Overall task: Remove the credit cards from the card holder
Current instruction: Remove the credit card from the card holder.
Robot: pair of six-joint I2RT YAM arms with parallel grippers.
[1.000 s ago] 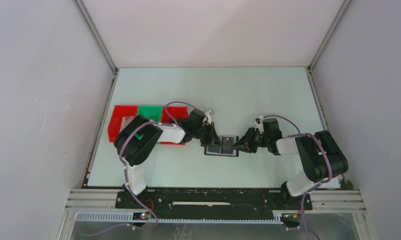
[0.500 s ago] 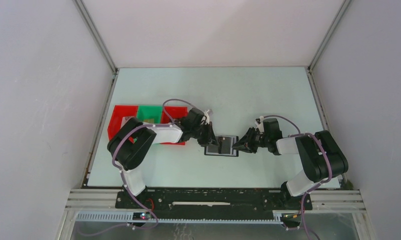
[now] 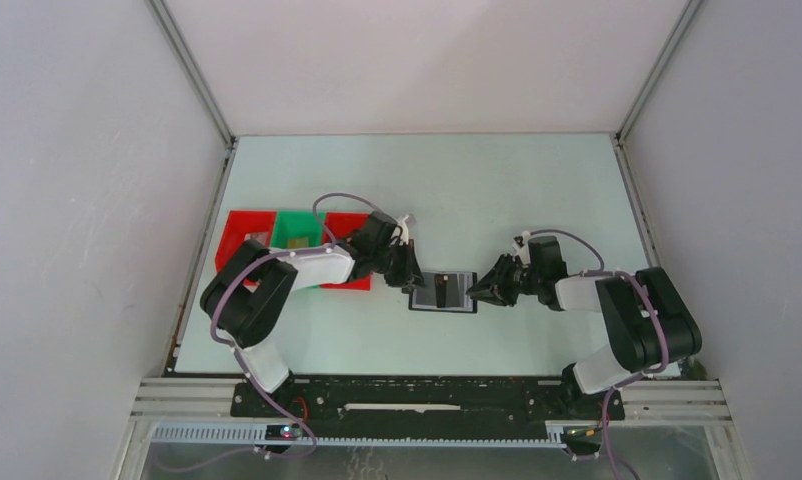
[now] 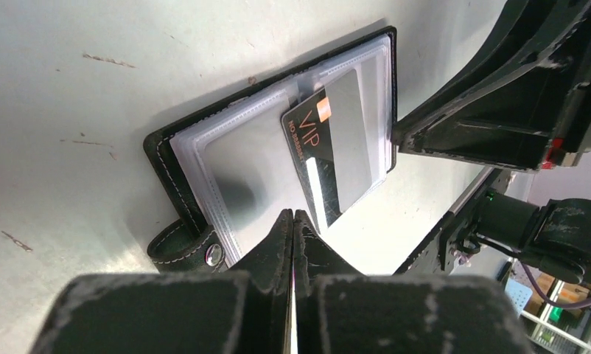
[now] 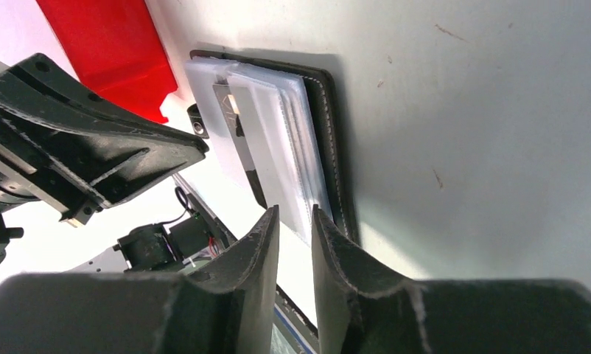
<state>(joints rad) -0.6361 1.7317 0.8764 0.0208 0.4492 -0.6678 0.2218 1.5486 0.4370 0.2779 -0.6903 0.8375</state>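
Observation:
The card holder (image 3: pixel 429 293) lies open on the table, a black wallet with clear sleeves (image 4: pixel 248 158) and a snap tab (image 4: pixel 183 247). A black card marked VIP (image 4: pixel 329 151) lies slanted across its right half, partly out of a sleeve. My left gripper (image 4: pixel 293 216) is shut with nothing between its fingers, its tips over the holder's near left edge beside the card's lower end. My right gripper (image 5: pixel 293 215) stands with its jaws a little apart at the holder's (image 5: pixel 333 147) right edge, the sleeves' corner just ahead of the gap. In the top view the grippers (image 3: pixel 409 275) (image 3: pixel 482 293) flank the holder.
A row of red and green trays (image 3: pixel 297 232) sits behind the left arm near the table's left edge; the red one (image 5: pixel 116 51) shows in the right wrist view. White walls enclose the table on three sides.
My left gripper has drawn back leftward from over the holder's left panel to its left edge. The dark card now sits nearer the holder's middle. The right gripper has barely moved.

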